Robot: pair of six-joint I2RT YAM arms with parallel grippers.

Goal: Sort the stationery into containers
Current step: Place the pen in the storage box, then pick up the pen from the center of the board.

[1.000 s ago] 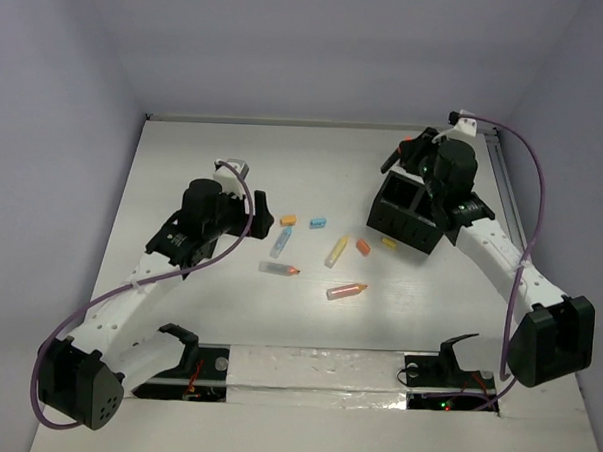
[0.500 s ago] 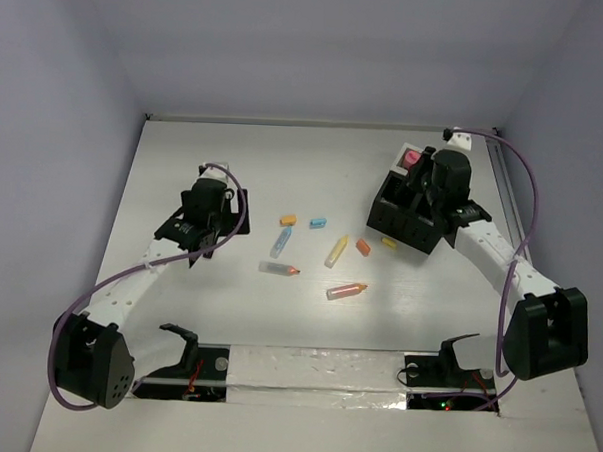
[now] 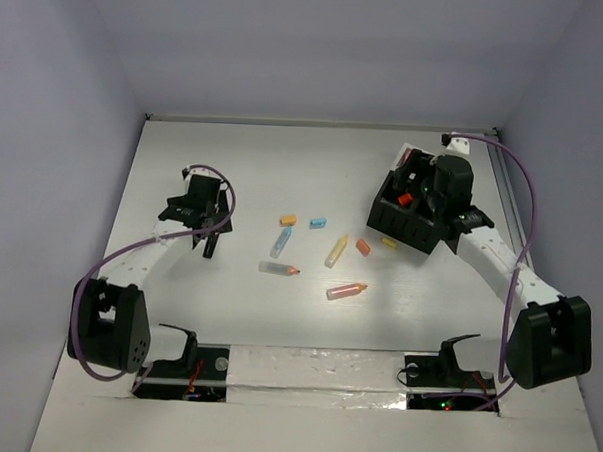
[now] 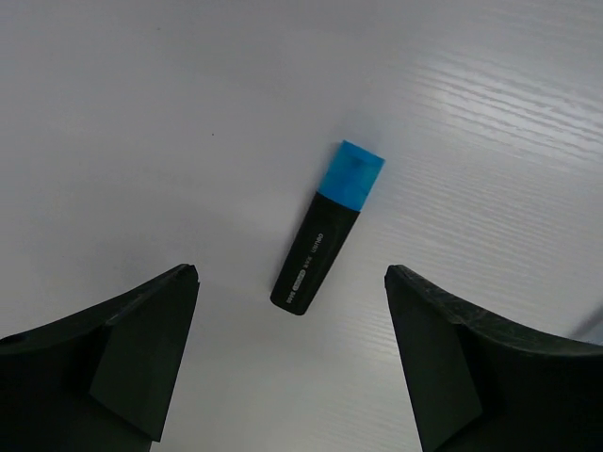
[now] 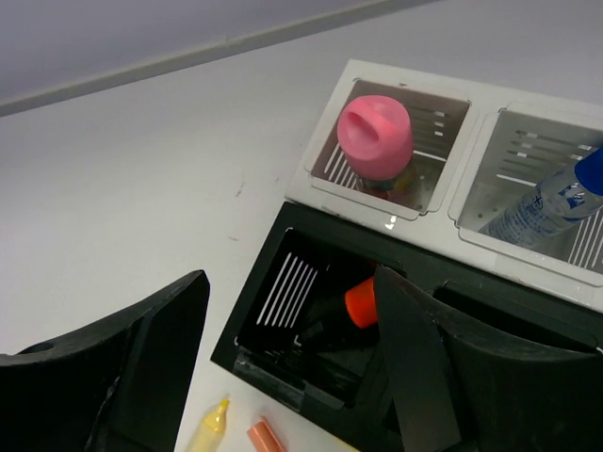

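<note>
White tabletop (image 4: 141,113) surrounds highlighter (image 4: 325,231) beneath wide left gripper (image 4: 290,275); right gripper (image 5: 292,278) wide above box (image 5: 249,297) edge.

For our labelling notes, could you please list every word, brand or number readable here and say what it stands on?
Black highlighter with a light-blue cap: white print along the barrel, too small to read.
Clear pen-like tube with a blue end: blue markings on its body, too blurred to read.
Nothing else shows any text.
</note>
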